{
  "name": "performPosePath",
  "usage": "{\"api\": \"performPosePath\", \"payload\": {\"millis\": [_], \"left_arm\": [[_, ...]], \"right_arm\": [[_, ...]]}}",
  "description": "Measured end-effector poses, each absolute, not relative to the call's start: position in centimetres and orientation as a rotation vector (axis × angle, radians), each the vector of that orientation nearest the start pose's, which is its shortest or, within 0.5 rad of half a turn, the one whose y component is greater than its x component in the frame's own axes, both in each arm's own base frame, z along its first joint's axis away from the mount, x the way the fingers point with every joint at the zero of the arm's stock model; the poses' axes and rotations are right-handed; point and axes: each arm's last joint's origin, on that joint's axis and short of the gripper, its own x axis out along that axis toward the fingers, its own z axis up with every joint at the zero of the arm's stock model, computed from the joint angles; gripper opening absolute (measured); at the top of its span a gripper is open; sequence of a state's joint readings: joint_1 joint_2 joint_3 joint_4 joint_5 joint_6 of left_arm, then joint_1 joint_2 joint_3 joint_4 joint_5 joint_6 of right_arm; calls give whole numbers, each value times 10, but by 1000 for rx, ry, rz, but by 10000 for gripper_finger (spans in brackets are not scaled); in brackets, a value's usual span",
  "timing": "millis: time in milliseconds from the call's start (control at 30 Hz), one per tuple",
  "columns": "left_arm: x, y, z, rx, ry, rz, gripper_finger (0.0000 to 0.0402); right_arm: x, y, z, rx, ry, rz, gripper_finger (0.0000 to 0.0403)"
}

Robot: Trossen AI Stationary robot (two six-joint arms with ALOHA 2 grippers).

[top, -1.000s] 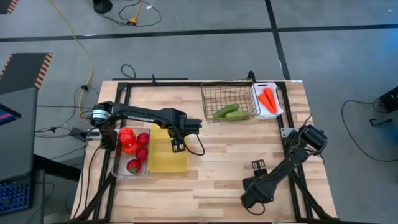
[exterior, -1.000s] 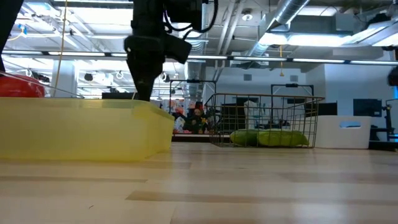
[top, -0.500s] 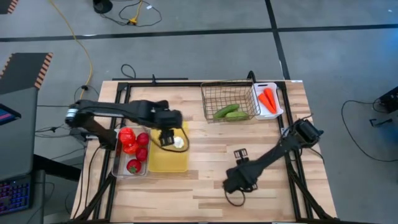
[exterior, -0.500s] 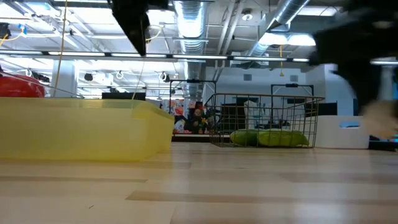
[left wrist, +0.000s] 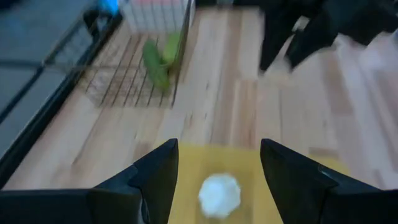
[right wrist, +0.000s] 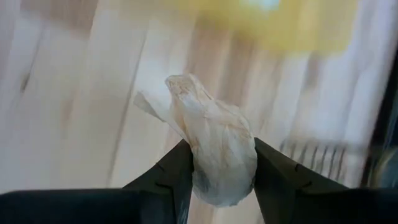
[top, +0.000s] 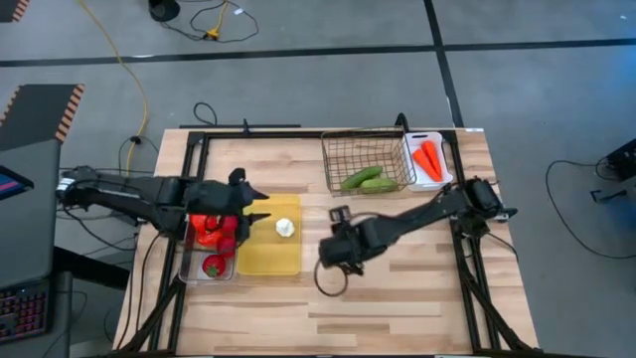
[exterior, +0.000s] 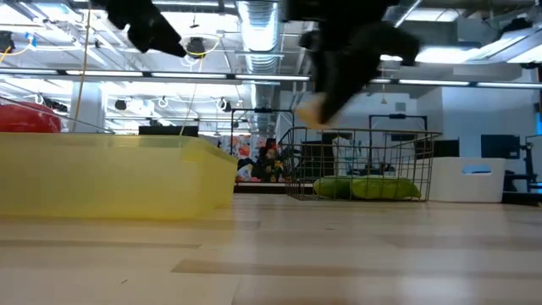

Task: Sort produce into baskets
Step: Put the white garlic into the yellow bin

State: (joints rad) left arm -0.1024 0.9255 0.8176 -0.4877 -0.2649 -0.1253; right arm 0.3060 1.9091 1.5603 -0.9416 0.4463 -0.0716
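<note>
Right claw (right wrist: 217, 163) clamping a white garlic piece (right wrist: 214, 146) above the desk (top: 397, 288) beside the yellow tray (top: 260, 261), left claw (left wrist: 217, 163) hanging with fingers apart over another garlic (left wrist: 219, 195) lying inside

Garlic (top: 284, 228) in tray (top: 268, 261), L of basket (top: 369, 162)

White veg (left wrist: 219, 194) in yellow tray (left wrist: 186, 163)

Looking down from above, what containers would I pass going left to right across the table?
Clear bin of red produce → yellow tray holding one white piece → wire basket with green cucumbers → white tray with orange carrots.
</note>
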Motion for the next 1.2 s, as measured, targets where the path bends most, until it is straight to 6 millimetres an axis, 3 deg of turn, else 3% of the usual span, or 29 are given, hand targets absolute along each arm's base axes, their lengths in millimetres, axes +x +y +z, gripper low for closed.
{"api": "performPosePath", "payload": {"millis": [233, 467, 800, 1200], "left_arm": [[157, -10, 256, 10, 340, 154, 214], [132, -10, 228, 95, 97, 50, 214], [110, -8, 211, 172, -54, 56, 214], [95, -4, 182, 192, -151, 124, 214]], "right_arm": [[405, 76, 248, -565, 940, -84, 166], [429, 52, 259, -443, 727, -68, 166], [439, 31, 269, -322, 594, -99, 181], [440, 29, 270, -232, 582, -131, 234]]}}
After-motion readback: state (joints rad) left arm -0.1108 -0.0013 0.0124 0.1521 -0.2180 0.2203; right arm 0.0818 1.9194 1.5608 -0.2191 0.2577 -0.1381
